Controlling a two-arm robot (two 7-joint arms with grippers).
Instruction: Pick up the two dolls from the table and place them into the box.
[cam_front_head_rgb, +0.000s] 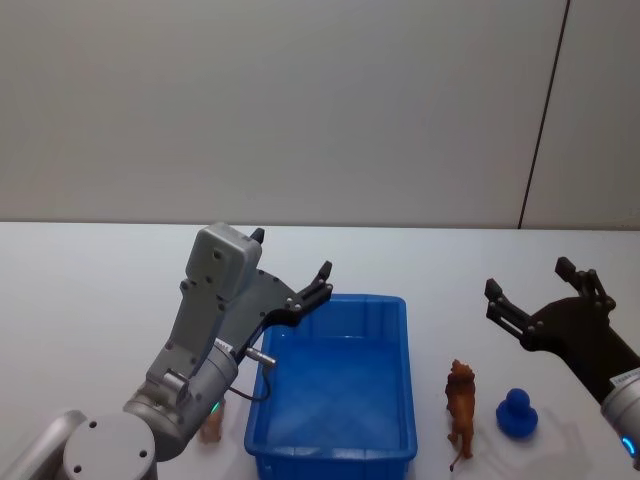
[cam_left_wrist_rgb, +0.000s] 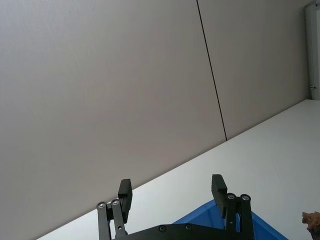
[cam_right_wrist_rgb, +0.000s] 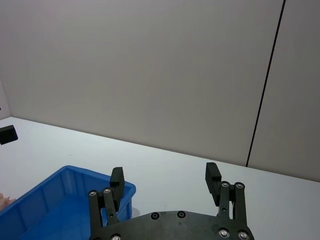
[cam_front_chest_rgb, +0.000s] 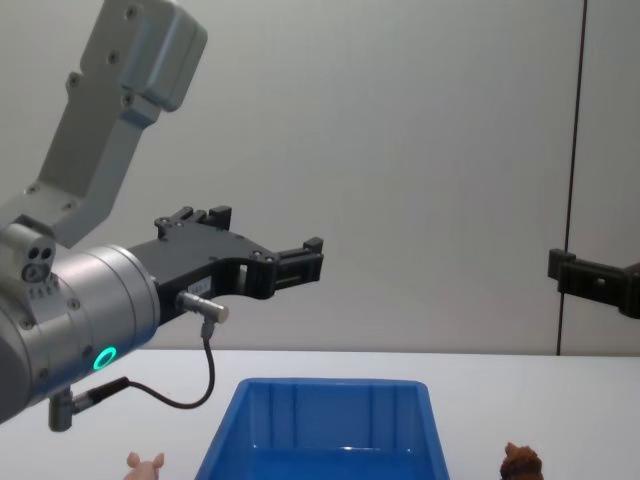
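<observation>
The left gripper (cam_front_head_rgb: 290, 255) hangs raised above the white table (cam_front_head_rgb: 90, 300), its two black fingers spread wide with nothing between them. The right gripper (cam_front_head_rgb: 528, 277) is held up at about the same height, fingers likewise spread and empty. Between the two grippers, below them, sits the blue box (cam_front_head_rgb: 335, 385). Its far left corner lies under the left gripper, and its inside is bare. Below the right gripper and a little to its left, a brown lion figure (cam_front_head_rgb: 461, 400) stands just outside the box's right wall. The dark blue doll (cam_front_head_rgb: 518, 413) rests on the table beside the lion, beneath the right gripper's palm. The pale pink doll (cam_front_chest_rgb: 147, 463) stands beneath the left arm, just outside the box's left wall, mostly hidden by the arm in the head view.
</observation>
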